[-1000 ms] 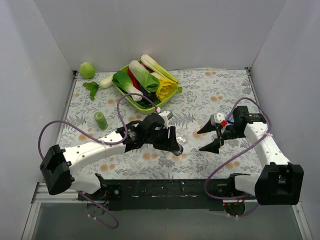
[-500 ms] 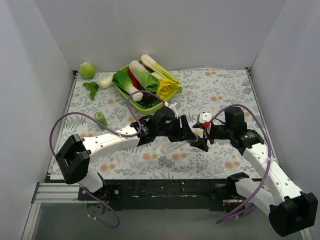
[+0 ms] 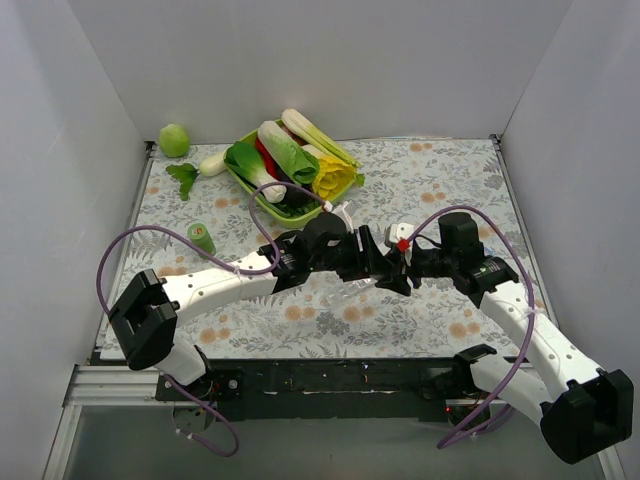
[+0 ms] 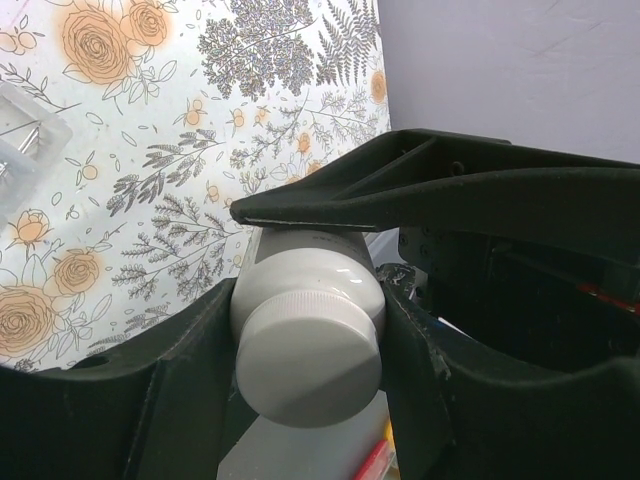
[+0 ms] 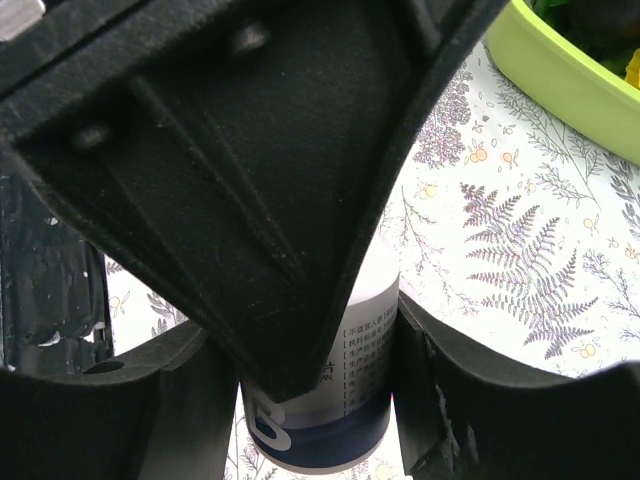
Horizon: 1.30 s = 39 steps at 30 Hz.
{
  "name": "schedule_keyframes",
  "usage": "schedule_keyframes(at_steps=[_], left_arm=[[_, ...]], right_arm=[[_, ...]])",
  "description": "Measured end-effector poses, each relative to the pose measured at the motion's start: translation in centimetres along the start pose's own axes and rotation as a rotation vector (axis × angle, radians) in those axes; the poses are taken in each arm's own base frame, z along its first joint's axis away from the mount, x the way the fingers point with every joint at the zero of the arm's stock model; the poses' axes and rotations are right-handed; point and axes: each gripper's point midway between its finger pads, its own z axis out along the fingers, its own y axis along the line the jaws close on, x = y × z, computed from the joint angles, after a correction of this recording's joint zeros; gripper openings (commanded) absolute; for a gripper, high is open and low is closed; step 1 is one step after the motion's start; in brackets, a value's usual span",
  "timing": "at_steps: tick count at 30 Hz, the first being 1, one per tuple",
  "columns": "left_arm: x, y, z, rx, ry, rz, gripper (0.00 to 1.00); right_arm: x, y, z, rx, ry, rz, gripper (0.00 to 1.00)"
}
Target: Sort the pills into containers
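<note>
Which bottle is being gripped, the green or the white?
The white bottle, between left gripper and right gripper; the green bottle stands alone.

Arms angled inward, left tool [image 3: 374,266] clamped, right tool [image 3: 401,270] meeting it

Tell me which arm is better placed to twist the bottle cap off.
Left, likely: the left tool flanks the white cap of the pill bottle; the right tool flanks its labelled base end.

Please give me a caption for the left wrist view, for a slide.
Left hand gripping a white capped bottle above the flowered cloth, clear pill organiser at left.
</note>
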Motion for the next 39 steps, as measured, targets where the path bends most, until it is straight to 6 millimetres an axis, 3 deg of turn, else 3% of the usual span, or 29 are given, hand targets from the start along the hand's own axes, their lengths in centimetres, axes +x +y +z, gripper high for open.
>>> schedule_keyframes(at_steps=[1,2,3,4,5,8,13,19,21,23,29,34,39], left_arm=[[0.0,0.0,0.0,0.000,-0.001,-0.001,0.08],[0.0,0.0,-0.1,0.000,-0.002,-0.003,0.11],[0.0,0.0,-0.2,0.001,-0.002,-0.003,0.17],[0.0,0.0,-0.2,0.001,-0.002,-0.004,0.36],[0.0,0.0,-0.2,0.002,-0.002,-0.006,0.44],[0.0,0.1,-0.5,0.010,-0.003,-0.014,0.71],[-1.0,-0.9,-3.2,0.068,-0.034,0.022,0.98],[-3.6,-3.3,-9.3,0.211,-0.124,0.210,0.98],[-3.6,-3.8,-10.9,0.258,-0.134,0.321,0.98],[-2.4,-3.6,-11.7,0.305,-0.113,0.472,0.98],[3.1,-0.8,-11.6,0.371,-0.017,0.919,0.98],[2.6,-1.0,-10.8,0.375,-0.049,1.113,0.98],[1.7,-1.9,-9.2,0.379,-0.058,1.190,0.95]], right_arm=[[0.0,0.1,0.0,-0.003,-0.001,0.001,0.39],[-0.1,0.1,0.0,-0.007,-0.004,-0.001,0.22],[-0.1,0.2,0.1,-0.011,-0.006,-0.001,0.17],[-0.2,0.2,0.1,-0.014,-0.009,-0.002,0.13],[-0.2,0.3,0.1,-0.016,-0.010,-0.004,0.10],[-0.3,0.5,0.1,-0.029,-0.017,-0.006,0.08],[-0.4,1.6,0.0,-0.080,-0.033,-0.013,0.06],[-1.2,3.3,-0.5,-0.145,-0.078,-0.053,0.06],[-1.5,3.7,-0.7,-0.163,-0.094,-0.069,0.06],[-1.6,4.1,-0.8,-0.182,-0.107,-0.081,0.06],[-1.3,5.2,-0.8,-0.243,-0.120,-0.094,0.06],[-1.1,5.7,-0.9,-0.267,-0.123,-0.098,0.06],[-1.0,5.9,-0.9,-0.275,-0.122,-0.097,0.06]])
